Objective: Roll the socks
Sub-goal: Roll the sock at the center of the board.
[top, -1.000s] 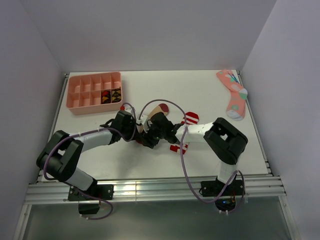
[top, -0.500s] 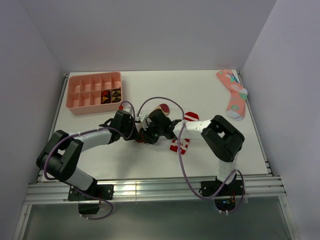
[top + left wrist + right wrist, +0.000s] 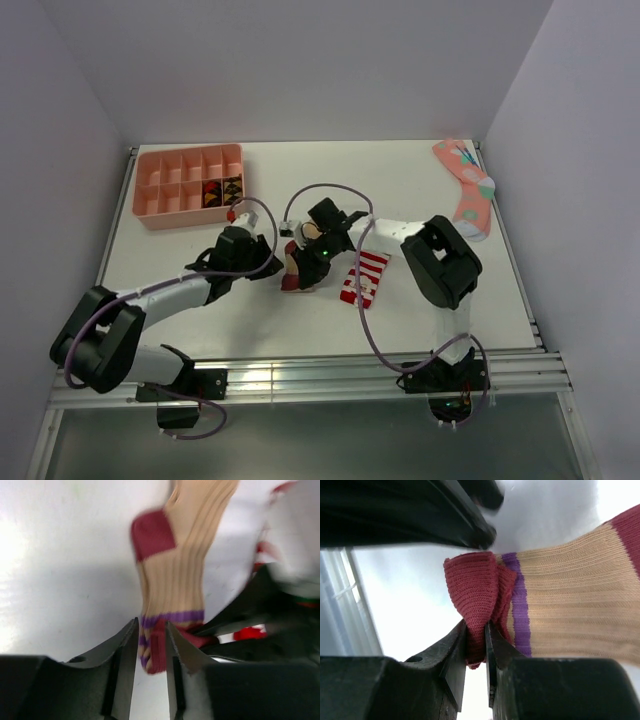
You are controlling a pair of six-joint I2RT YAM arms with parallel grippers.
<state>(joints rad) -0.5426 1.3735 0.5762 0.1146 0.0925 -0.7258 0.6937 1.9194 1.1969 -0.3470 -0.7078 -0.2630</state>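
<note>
A: Tan sock (image 3: 175, 570), position?
B: Mid-table, cuff bunched. Striped sock (image 3: 365, 278) lies flat just to its right.
A: Grippers?
B: Left gripper (image 3: 151, 645) has let go of the purple-striped cuff; right gripper (image 3: 476, 640) is clamped on the dark red cuff edge.

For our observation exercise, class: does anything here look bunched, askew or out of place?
The tan sock is crumpled at its cuff, where the right gripper pinches it. The striped sock lies flat beside it.
</note>
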